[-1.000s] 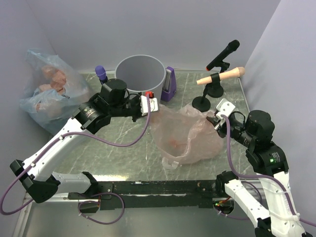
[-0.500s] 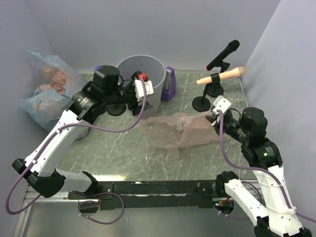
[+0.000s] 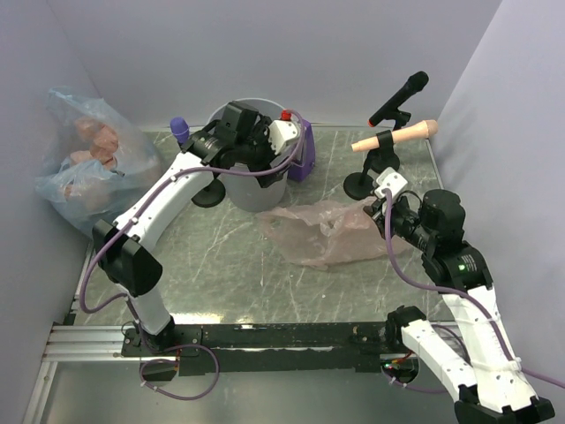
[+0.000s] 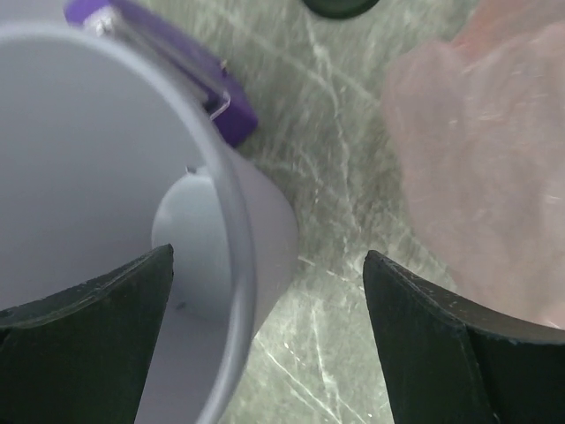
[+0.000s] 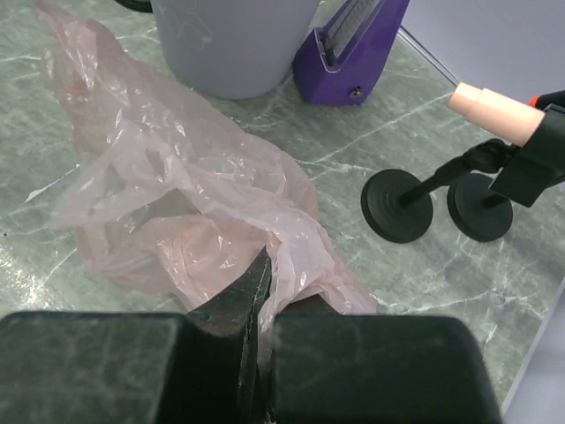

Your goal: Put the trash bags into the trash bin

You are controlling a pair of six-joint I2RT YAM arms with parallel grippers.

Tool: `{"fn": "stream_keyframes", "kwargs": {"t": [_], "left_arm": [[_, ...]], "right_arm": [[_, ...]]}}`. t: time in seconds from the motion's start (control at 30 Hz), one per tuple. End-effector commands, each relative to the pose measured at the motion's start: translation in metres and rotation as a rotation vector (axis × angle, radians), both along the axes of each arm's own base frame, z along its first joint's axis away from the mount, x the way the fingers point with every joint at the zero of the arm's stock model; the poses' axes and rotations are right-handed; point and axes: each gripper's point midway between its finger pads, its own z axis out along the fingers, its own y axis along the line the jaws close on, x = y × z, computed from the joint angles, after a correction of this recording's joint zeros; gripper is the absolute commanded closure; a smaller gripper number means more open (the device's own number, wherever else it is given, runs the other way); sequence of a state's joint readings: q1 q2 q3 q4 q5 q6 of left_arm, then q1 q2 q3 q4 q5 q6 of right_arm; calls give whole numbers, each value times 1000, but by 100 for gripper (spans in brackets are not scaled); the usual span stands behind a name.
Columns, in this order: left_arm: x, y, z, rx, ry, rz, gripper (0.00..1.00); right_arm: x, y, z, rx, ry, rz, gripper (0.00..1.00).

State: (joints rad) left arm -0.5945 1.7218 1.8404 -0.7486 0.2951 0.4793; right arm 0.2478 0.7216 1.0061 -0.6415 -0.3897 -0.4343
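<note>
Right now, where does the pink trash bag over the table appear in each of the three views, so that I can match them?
Top external: the pink trash bag lies right of centre.
Left wrist: the bag fills the upper right.
Right wrist: the bag spreads over the centre and left.
Shared landmark: the grey trash bin, near the bag in every view.

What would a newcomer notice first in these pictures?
A crumpled pink bag hangs over mid-table, one end pinched in the shut right fingers. At the back, the left fingers hang wide open over the rim of the grey bin. A bulging blue bag sits against the left wall.
</note>
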Motion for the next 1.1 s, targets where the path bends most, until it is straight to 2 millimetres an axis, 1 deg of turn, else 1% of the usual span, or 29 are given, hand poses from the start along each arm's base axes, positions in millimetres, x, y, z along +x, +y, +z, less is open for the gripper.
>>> {"fn": "stream_keyframes", "kwargs": {"t": [0.0,0.13,0.23,0.27,0.37,0.57,0.67,0.77,0.87,0.97,1.07], "left_arm": [[12,5,45,-85,-86,81,8],[14,5,40,-59,-101,50,10],[19,8,31,-40,-88,45,16],[20,9,29,-34,-85,41,19],[21,13,17,1,-52,28,27],[15,12,-5,37,20,-14,49],[8,9,-13,39,74,-35,56],[-1,8,-15,38,114,-62,71],[-11,9,-14,36,142,-77,83],[-25,14,-14,52,160,-103,92],[-35,20,-11,70,149,-120,96]], "right_arm": [[9,7,13,52,-29,11,100],[14,7,13,63,-36,0,100],[16,6,14,72,-33,-12,100],[17,5,14,72,-33,-18,100],[18,1,20,75,-33,-33,100],[15,-8,37,43,-61,-50,100],[11,-13,46,34,-69,-60,100],[10,-16,52,29,-76,-72,100],[12,-17,57,25,-86,-76,100],[17,-19,60,19,-98,-85,100],[20,-18,62,20,-100,-87,100]]}}
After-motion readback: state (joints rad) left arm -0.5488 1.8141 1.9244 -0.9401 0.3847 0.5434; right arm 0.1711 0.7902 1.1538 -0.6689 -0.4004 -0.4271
